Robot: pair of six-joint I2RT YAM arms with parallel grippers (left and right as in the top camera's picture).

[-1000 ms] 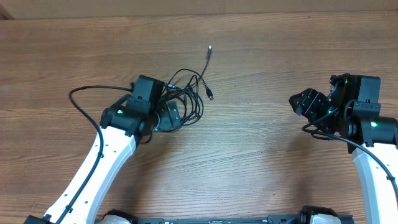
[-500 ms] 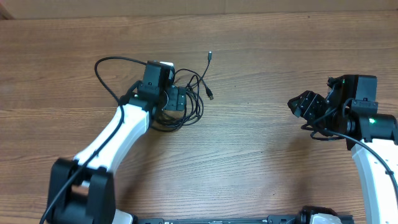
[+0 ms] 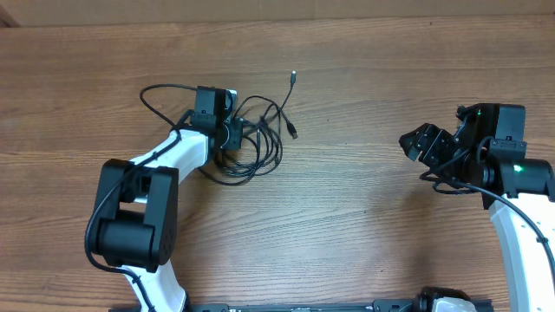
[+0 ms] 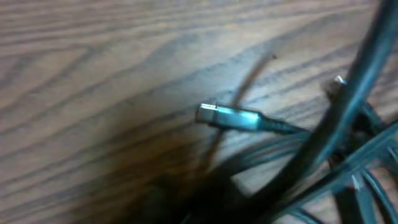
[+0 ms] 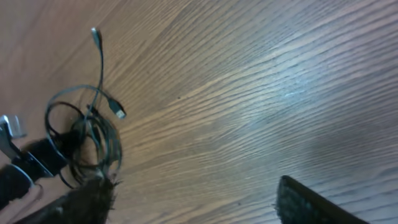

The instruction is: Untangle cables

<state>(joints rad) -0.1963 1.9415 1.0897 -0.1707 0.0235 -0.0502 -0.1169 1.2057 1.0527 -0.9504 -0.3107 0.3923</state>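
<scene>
1. Overhead: the left arm [image 3: 160, 165] is folded sharply. Its white forearm reaches up and right, putting the left gripper [image 3: 229, 135] against the left side of the cables [image 3: 258, 146]. How far its fingers are parted, or whether they hold a strand, cannot be told. The cables lie in a loose black tangle left of the table's [image 3: 347, 217] middle. One plug tip [image 3: 293, 76] trails toward the far edge. The right gripper [image 3: 414, 141] hovers well apart, with bare wood between it and the tangle.
2. Left wrist: the view is close and blurred. A silver plug tip [image 4: 227, 116] lies flat on the wood, and its cord runs right into crossing dark strands.
3. Right wrist: the right gripper [image 5: 194, 185] is spread wide with nothing between its fingers. The cables [image 5: 93, 140] sit far off at the left, across open wood.
</scene>
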